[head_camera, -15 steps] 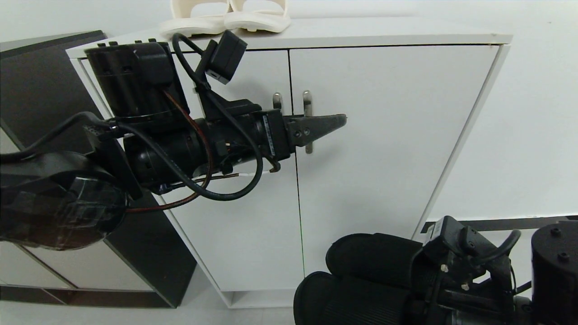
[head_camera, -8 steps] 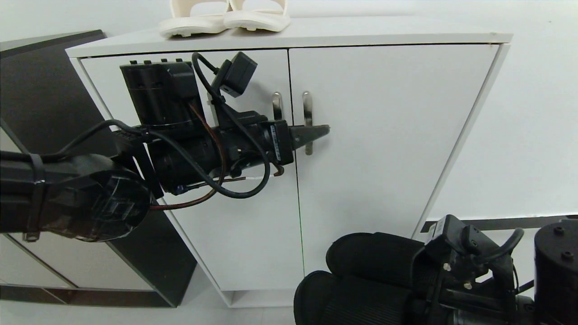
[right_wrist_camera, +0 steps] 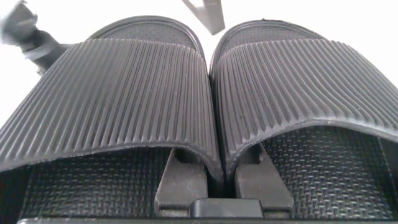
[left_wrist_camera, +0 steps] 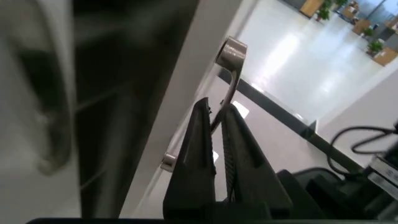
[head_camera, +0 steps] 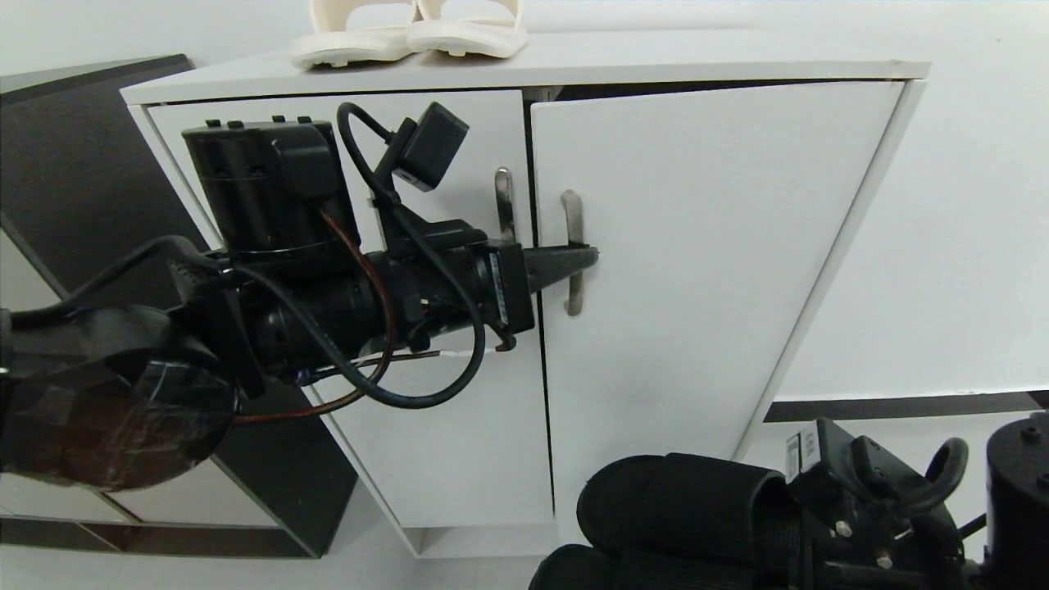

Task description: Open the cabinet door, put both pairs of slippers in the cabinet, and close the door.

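Pinching the handle of the right door point(head_camera: 572, 217) between its two fingers, the left gripper point(head_camera: 586, 257) is pressed together on the metal bar at about the middle of its length. In the left wrist view this gripper point(left_wrist_camera: 217, 115) has the thin bar of the handle point(left_wrist_camera: 231, 68) passing between its tips. The right door point(head_camera: 697, 262) of the white cabinet point(head_camera: 721, 59) stands slightly ajar, with a dark gap along its upper edge. The left door point(head_camera: 442, 434) is shut. Its own handle point(head_camera: 502, 197) is just beside the gripper and is not touched by it.

The right gripper point(right_wrist_camera: 219, 179) is low in front of the cabinet and pinches the black slippers point(right_wrist_camera: 143, 93). One finger goes under each strap, and the inner sides of the two slippers are squeezed together between them (the ribbed straps lie side by side). In the head view this black pair point(head_camera: 672, 504) is held near the lower part of the right door. The white slippers point(head_camera: 410, 37) lie side by side on top of the cabinet, toward its left end.
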{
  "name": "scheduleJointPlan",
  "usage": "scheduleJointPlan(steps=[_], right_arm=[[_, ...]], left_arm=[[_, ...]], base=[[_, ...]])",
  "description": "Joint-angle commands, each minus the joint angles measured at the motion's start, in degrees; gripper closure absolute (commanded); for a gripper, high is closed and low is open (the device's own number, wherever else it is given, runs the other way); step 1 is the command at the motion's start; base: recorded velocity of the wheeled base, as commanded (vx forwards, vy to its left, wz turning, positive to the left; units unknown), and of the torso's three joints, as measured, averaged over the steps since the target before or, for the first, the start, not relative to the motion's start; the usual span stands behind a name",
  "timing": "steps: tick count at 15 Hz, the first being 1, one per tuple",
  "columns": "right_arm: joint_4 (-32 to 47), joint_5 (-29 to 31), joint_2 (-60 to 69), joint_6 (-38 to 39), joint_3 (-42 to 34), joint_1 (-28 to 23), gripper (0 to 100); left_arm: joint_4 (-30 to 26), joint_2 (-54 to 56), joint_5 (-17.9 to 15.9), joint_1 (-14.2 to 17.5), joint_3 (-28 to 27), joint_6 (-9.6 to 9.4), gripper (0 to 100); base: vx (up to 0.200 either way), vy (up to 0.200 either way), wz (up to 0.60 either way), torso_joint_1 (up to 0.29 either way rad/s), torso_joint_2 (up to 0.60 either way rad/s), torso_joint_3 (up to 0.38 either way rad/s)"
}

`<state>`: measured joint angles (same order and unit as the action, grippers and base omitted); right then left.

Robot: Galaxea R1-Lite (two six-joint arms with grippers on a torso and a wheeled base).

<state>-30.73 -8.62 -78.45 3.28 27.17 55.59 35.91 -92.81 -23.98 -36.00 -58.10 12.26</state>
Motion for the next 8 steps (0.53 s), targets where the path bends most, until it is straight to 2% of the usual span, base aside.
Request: scheduleJointPlan(steps=[1,6,8], right_arm=[[0.67,-1.05,2.42,-0.03,-0.72,0.05,100],[4.45,-1.23,3.04,-2.22,-0.45,0.13,100],[7.18,-1.23,4.09,-2.22,0.25,0.49,100]], left_arm=[[0.03,4.48,-0.02,-1.00,3.26,-0.13,100],[-0.05,13.18,0.07,-1.35,10.55,-0.40,100],[-0.14,15.11,-0.02,-1.00,11.78,-0.40,100]], base=[[0.000,0.000,0.00,0.000,0.00,0.000],[0.000,0.000,0.00,0.000,0.00,0.000],[0.000,0.000,0.00,0.000,0.00,0.000]])
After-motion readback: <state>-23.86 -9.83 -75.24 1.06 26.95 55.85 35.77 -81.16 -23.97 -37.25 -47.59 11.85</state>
